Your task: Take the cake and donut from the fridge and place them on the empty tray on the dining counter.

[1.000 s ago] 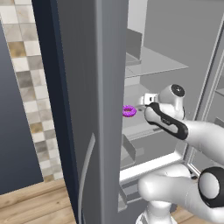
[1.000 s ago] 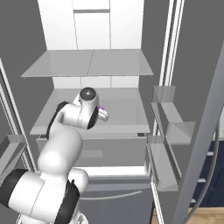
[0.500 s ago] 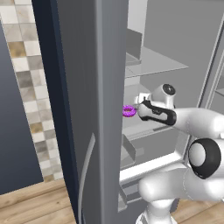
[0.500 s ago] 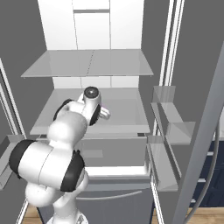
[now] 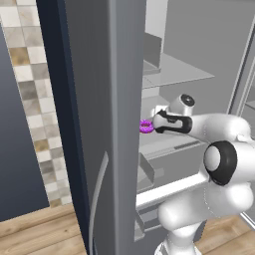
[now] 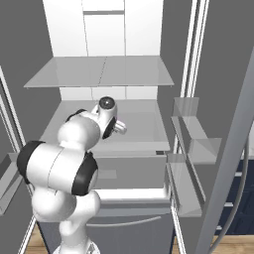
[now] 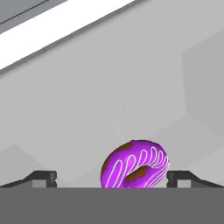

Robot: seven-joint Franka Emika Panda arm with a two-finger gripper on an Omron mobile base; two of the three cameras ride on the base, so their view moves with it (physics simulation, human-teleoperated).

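No brand, label or writing readable anywhere.

Fridge (image 6: 124,30) standing open, white back wall and grey shelves (image 6: 99,69) on show; left door (image 5: 99,124) edge-on in the near left of the left base view, with a long thin curved handle (image 5: 97,194) low on it. Right door bins (image 6: 191,134) visible on the right of the right base view. Tiled wall (image 5: 35,99) and wooden floor (image 5: 40,234) off to the left of the fridge.

Donut (image 7: 135,164), purple icing with thin white stripes and a brown patch, lying tilted on the middle shelf (image 7: 109,100), near the middle of its width, just past the door edge in the left base view (image 5: 146,126). Seen between the two dark fingertips (image 7: 41,177) in the hand view, nearer the right-hand one, seemingly touching neither.

Gripper (image 7: 111,179) spread wide and released, holding nothing, reaching over the middle shelf toward the donut. In the left base view, hand (image 5: 172,122) level with the donut and just right of it.

Compared with half a second ago: hand pushed further left toward the donut, gap between them narrowed. Forearm swung higher and more across the fridge opening; elbow joint (image 5: 221,162) now large in the near right of the left base view. In the right base view, hand further in over the shelf. Donut itself unmoved. Jaws as wide as before.
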